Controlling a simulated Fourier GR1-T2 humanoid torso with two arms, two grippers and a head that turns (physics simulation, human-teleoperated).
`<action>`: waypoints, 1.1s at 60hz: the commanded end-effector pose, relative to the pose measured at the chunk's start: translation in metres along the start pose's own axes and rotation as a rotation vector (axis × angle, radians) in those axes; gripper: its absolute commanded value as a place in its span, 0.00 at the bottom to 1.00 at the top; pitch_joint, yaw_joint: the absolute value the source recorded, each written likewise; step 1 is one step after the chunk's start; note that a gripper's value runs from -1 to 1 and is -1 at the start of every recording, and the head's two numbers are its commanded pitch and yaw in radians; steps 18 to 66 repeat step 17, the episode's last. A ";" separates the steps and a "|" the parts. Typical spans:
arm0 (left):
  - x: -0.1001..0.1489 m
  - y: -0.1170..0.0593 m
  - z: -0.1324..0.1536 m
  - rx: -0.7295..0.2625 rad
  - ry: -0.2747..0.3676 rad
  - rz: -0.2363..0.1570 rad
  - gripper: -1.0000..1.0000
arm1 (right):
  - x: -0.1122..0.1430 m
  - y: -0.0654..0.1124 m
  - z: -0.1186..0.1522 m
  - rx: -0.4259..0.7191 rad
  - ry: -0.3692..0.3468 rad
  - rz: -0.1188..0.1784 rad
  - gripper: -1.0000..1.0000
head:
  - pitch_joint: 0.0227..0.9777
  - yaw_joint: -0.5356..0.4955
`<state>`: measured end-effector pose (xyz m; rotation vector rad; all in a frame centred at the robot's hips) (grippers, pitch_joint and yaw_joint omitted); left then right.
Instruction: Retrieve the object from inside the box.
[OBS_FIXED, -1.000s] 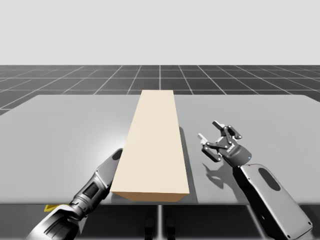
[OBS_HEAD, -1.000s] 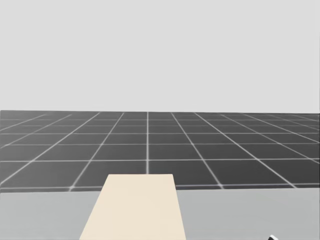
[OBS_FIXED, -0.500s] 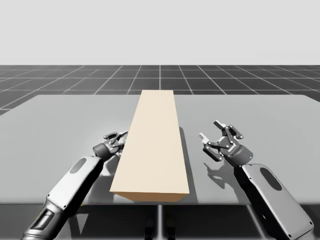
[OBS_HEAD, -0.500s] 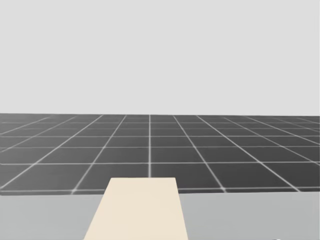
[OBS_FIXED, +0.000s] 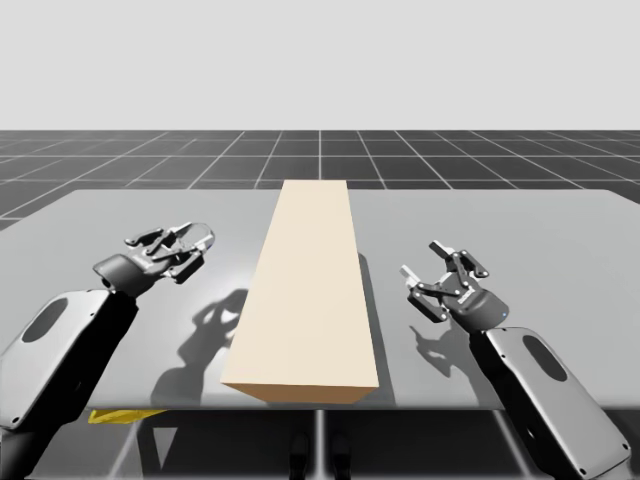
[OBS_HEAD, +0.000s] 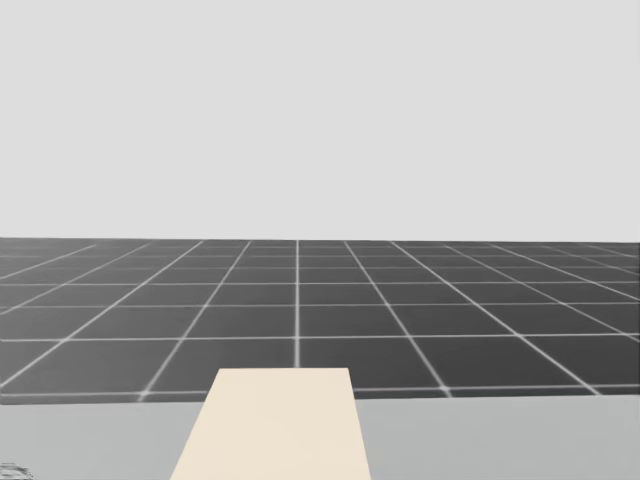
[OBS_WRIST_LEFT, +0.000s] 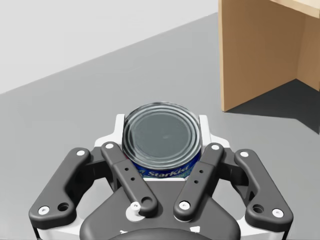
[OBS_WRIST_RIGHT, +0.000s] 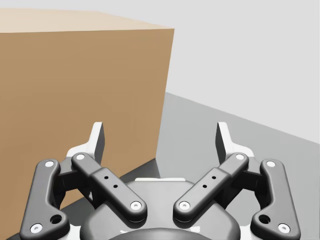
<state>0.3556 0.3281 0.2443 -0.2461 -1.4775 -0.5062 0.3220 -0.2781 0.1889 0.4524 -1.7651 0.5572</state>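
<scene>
My left gripper (OBS_FIXED: 182, 244) is gripping a small round can (OBS_WRIST_LEFT: 162, 135) with a blue label, holding it above the bench (OBS_FIXED: 110, 215), left of the long tan box (OBS_FIXED: 308, 280). My right gripper (OBS_WRIST_RIGHT: 160, 137) is hanging wide open beside the box's right side.

L gripper (OBS_WRIST_LEFT: 161, 125) clamped on round can (OBS_WRIST_LEFT: 162, 137), held aloft; R gripper (OBS_WRIST_RIGHT: 160, 135) fingers spread, hovering

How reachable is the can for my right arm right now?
Probably not directly: the box stands between my right gripper and the can, which my left gripper holds clamped on the box's other side.
</scene>
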 end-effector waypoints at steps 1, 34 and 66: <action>0.055 0.005 -0.009 -0.097 -0.060 -0.105 1.00 | 0.000 -0.002 0.001 0.002 0.004 -0.004 0.00 | 0.13 0.47; 0.143 0.018 -0.009 -0.002 -0.223 -0.166 1.00 | 0.000 -0.002 -0.002 -0.029 0.017 0.013 0.00 | 0.13 0.48; 0.143 0.018 -0.009 -0.002 -0.223 -0.166 1.00 | 0.000 -0.002 -0.002 -0.029 0.017 0.013 0.00 | 0.13 0.48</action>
